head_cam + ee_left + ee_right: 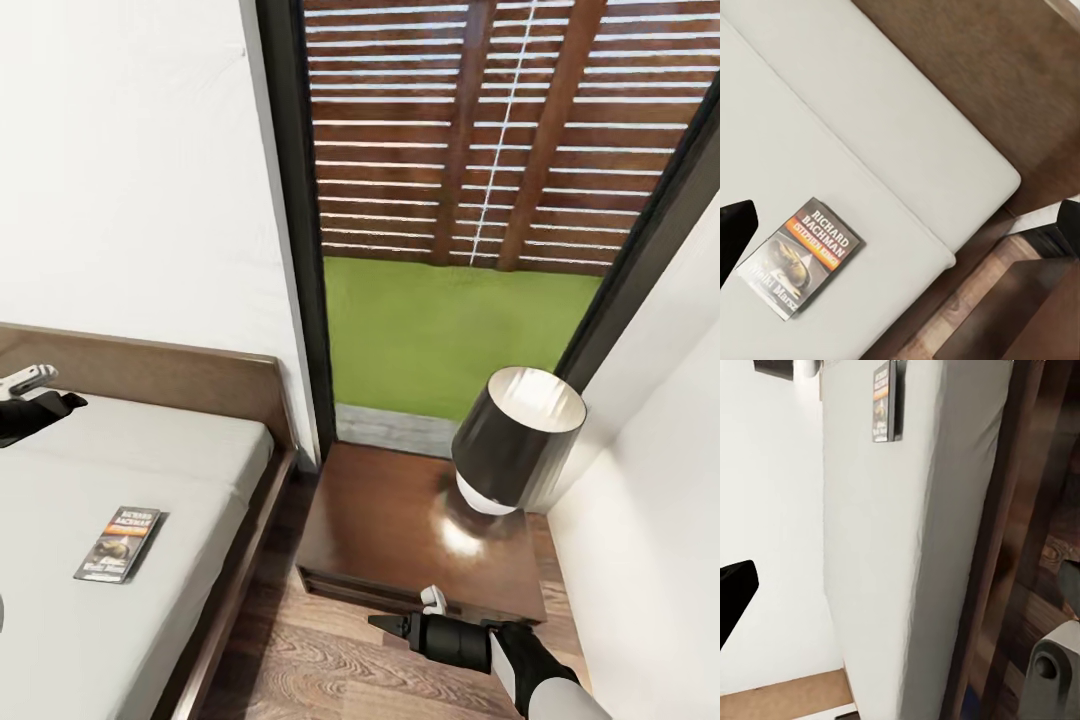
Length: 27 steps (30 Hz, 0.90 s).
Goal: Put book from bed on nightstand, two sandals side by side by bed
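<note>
The right gripper hangs low over the plank floor before the nightstand; whether its fingers are clenched cannot be told. The book lies flat on the bed. Farther off, the left gripper hovers near the headboard, fingers' state unclear.

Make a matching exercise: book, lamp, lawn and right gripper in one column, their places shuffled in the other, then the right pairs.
Things:
1. book
2. lamp
3. lawn
4. right gripper

Places:
A. outside the window
B. over the floor before the nightstand
C. flat on the mattress
D. on the nightstand's top

Pairs: 1-C, 2-D, 3-A, 4-B
</note>
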Available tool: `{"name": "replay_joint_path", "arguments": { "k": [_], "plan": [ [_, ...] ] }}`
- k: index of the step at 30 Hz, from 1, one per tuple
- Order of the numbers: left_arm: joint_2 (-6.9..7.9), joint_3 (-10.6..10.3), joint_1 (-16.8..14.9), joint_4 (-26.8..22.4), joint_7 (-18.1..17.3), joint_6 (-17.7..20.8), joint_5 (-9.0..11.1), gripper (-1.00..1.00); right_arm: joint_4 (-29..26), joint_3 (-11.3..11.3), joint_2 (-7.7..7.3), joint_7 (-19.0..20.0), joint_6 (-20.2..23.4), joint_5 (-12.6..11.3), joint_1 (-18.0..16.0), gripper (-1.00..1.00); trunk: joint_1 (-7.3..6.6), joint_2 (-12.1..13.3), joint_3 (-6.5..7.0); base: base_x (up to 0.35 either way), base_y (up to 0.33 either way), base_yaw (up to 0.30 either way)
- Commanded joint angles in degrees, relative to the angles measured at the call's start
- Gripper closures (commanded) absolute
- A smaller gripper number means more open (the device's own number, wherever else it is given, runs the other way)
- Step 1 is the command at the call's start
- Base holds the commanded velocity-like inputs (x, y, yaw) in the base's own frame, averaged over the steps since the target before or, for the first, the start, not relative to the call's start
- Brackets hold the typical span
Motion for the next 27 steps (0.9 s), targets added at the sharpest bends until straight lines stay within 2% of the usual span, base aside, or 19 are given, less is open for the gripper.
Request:
{"name": "replay_joint_path", "arguments": {
  "k": [1,10,27],
  "plan": [
    [-0.01,0.02,-0.05,-0.01,0.54,0.23,0.63,-1.0,-0.13,-0.48,0.07,0.3,0.58,0.45,-0.05,-1.0,0.03,-0.08,-0.17,0.139,0.0,0.0],
    [-0.05,0.15,-0.08,0.09,0.53,0.23,0.67,-1.0,-0.15,-0.48,0.07,0.35,0.58,0.45,-0.05,-1.0,0.03,-0.08,-0.98,0.151,0.0,0.0],
    [-0.05,0.3,0.04,0.06,0.33,0.14,0.76,-1.0,-0.12,-0.48,0.07,0.35,0.58,0.45,-0.05,-1.0,0.03,-0.08,-1.52,0.007,0.0,0.003]
  ]
}}
